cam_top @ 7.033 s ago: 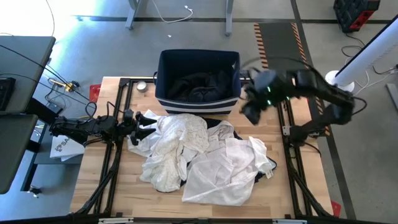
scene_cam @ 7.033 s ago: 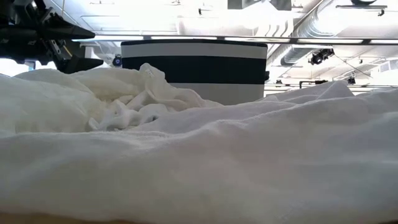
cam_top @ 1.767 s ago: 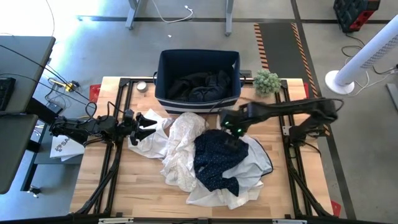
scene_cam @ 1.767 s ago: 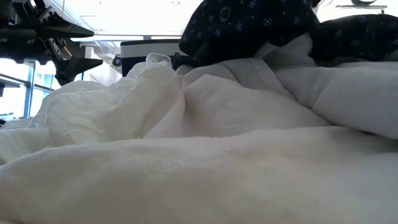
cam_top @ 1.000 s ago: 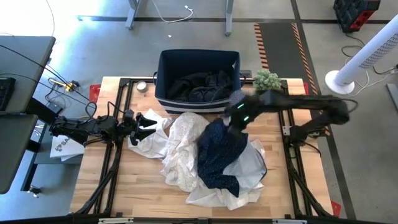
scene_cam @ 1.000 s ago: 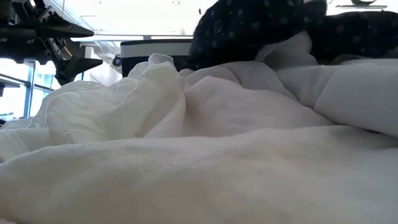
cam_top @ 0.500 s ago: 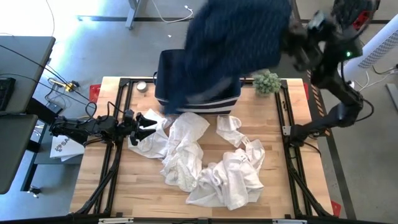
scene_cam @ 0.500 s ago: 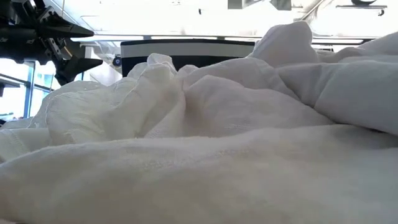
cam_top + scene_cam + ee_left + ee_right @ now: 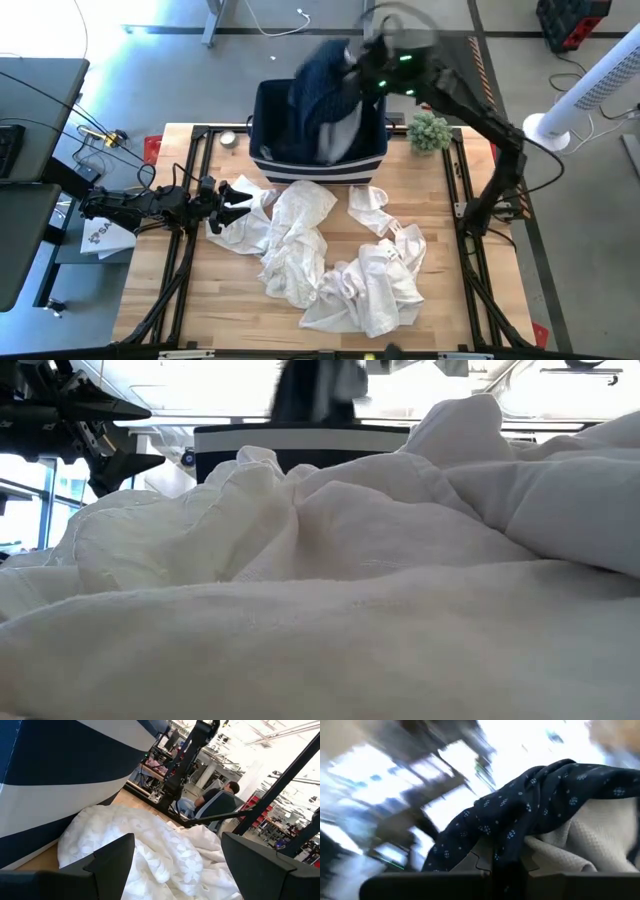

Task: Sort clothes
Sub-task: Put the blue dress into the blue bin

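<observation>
Right gripper (image 9: 362, 62), clamped on the navy patterned shirt (image 9: 318, 85), has swung it off the white pile (image 9: 330, 262) and over the striped bin (image 9: 268, 160); release should follow. Left gripper (image 9: 232, 200) waits open at the pile's edge.

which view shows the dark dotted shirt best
The right wrist view: the dark dotted shirt fills it, pattern clear, pinched in the right tool. The high view shows it blurred over the bin; low view, a smear; left wrist, nothing.

arms: dark, jointed; right arm (image 9: 470, 95): green lights; left tool (image 9: 235, 200): black

Soft matt cloth clothes (image 9: 330, 262), wood table (image 9: 210, 300)
</observation>
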Robot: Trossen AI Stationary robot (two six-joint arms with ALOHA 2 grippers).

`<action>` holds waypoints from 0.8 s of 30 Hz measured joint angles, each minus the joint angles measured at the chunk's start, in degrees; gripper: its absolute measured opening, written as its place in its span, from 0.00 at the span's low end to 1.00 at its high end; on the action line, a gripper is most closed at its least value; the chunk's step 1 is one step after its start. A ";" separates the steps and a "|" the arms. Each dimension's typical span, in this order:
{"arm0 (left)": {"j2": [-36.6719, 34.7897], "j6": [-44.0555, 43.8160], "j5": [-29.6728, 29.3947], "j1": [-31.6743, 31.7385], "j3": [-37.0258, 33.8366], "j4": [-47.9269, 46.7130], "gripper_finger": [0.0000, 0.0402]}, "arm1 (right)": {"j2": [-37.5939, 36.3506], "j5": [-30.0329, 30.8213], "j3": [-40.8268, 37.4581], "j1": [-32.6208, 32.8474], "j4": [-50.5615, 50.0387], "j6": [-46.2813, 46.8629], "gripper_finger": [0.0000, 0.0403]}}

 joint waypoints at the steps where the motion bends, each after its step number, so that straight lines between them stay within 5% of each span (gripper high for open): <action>1: 0.00 0.02 0.00 0.00 0.00 -0.01 0.74 | 1.01 2.81 -0.34 -0.56 -5.44 0.02 0.03; 5: 0.00 0.00 0.00 0.00 0.00 0.00 0.74 | 4.07 11.34 -0.57 -1.92 -24.04 -0.70 0.03; 10: 0.00 0.02 0.00 0.00 0.00 -0.01 0.74 | 9.14 9.73 -0.30 -2.60 -38.25 -3.52 0.04; 18: 0.00 0.01 0.00 0.01 0.00 0.00 0.74 | 17.64 0.89 -0.32 0.87 -31.48 -6.04 0.17; 24: 0.00 0.00 0.00 0.02 0.00 0.00 0.74 | 17.52 -1.92 3.73 2.69 -26.79 -5.86 0.32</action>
